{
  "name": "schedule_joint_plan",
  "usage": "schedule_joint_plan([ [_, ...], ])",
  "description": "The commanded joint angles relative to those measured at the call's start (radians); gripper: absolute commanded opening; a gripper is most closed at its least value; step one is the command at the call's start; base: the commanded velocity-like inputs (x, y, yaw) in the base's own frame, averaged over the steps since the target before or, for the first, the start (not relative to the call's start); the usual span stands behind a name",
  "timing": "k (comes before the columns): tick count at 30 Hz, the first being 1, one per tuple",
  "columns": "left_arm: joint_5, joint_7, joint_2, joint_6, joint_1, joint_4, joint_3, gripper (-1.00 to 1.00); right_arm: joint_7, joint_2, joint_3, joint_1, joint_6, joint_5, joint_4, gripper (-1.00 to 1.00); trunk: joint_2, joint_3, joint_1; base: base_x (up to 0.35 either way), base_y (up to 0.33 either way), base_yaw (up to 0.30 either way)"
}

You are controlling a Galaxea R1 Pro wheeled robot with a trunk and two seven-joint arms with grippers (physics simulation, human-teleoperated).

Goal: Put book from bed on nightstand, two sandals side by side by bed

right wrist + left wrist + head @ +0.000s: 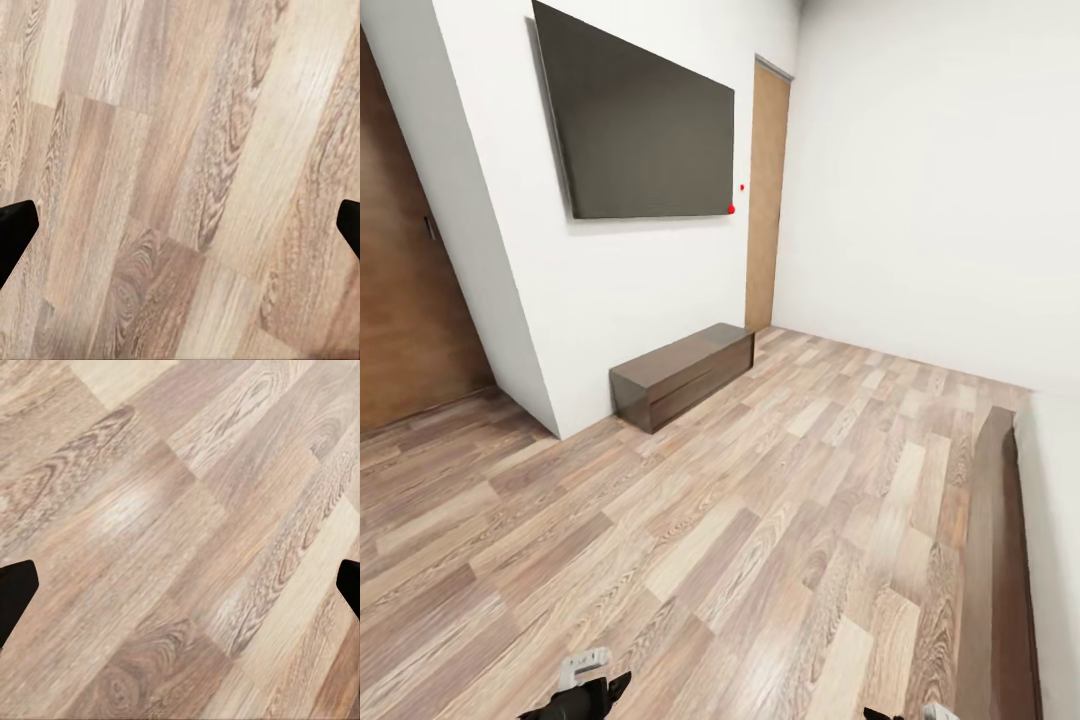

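Note:
I am in the bedroom, over its light wood-plank floor [760, 520]. Along the right side of the head view runs the bed's dark brown platform edge [995, 560], with a strip of off-white mattress [1057, 520] beyond it. The book, the two sandals and the nightstand are out of view. My left gripper [588, 690] hangs low over the floor. In the left wrist view its dark fingertips [15, 589] stand far apart, open and empty. My right gripper [910, 714] peeks in at the bottom edge near the bed, and its fingertips [16, 225] are likewise spread over bare planks.
A long low dark dresser [682, 374] stands against the white wall under a large black wall screen [640, 125]. A brown door [768, 195] is in the far corner and another brown door [405, 290] is at the left. Open floor lies between dresser and bed.

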Motion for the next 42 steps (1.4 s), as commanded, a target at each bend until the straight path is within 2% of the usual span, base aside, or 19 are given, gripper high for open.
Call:
schedule_joint_plan([
  [1,0.008,-0.003,0.0,-0.004,-0.001,0.001,-0.008,1.0,0.006,0.0,0.007,-0.001,0.001,-0.01,0.003,1.0,0.0,-0.001,0.0,0.269,0.0,0.0],
  [37,0.008,-0.003,0.0,-0.003,-0.001,0.001,-0.008,1.0,0.007,0.0,0.008,-0.001,0.001,-0.009,0.002,1.0,0.0,-0.001,0.0,0.279,0.0,0.0],
  [42,0.008,-0.003,0.0,-0.003,-0.001,0.001,-0.008,1.0,0.007,0.0,0.008,-0.001,0.001,-0.009,0.001,1.0,0.0,0.002,0.0,0.326,0.0,-0.167],
])
